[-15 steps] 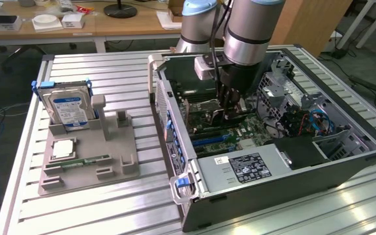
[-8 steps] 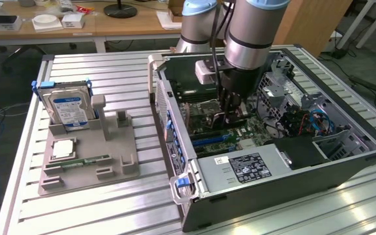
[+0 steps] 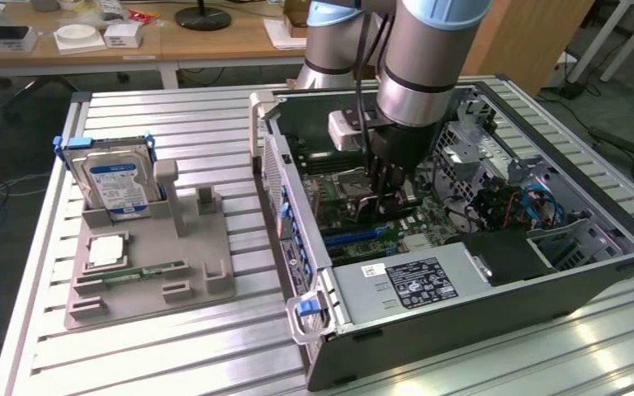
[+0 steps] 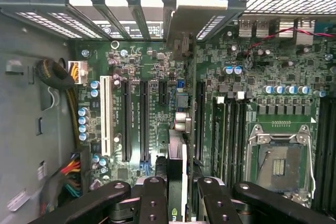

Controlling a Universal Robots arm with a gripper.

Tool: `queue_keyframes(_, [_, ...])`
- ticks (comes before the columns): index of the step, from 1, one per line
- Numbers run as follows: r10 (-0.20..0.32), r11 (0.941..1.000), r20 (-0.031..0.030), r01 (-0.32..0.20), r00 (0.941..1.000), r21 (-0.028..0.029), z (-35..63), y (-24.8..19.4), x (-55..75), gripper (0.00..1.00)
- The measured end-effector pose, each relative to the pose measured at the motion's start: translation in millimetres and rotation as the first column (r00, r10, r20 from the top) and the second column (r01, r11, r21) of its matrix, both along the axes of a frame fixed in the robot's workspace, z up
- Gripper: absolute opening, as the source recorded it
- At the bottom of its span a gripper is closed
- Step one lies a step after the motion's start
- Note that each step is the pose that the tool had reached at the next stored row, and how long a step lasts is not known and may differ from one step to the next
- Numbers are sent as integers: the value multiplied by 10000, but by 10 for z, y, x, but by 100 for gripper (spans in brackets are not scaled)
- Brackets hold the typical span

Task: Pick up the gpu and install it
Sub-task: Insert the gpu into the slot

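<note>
Jaws clamp the gpu (image 4: 176,177) edge-on between them, its long axis parallel to the expansion slots (image 4: 143,121) beneath.

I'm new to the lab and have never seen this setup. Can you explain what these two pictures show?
A robot arm reaches into an open computer case lying on a metal table. The exterior view comes from a camera off the arm; the wrist view looks from the wrist onto the motherboard. The arm's end effector, the black fingered part, grips the gpu, a thin card seen edge-on. Beside the case, a grey holder carries a hard drive and a memory stick.
</note>
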State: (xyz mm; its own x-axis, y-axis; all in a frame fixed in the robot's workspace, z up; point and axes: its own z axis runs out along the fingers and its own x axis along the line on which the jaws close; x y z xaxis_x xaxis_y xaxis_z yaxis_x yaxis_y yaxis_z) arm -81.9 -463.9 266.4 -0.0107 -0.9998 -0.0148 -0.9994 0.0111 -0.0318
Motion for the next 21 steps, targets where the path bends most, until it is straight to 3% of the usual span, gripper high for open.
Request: queue_keyframes(21, [-2,10000,-2,2,10000,-29,-151,25,-101,27])
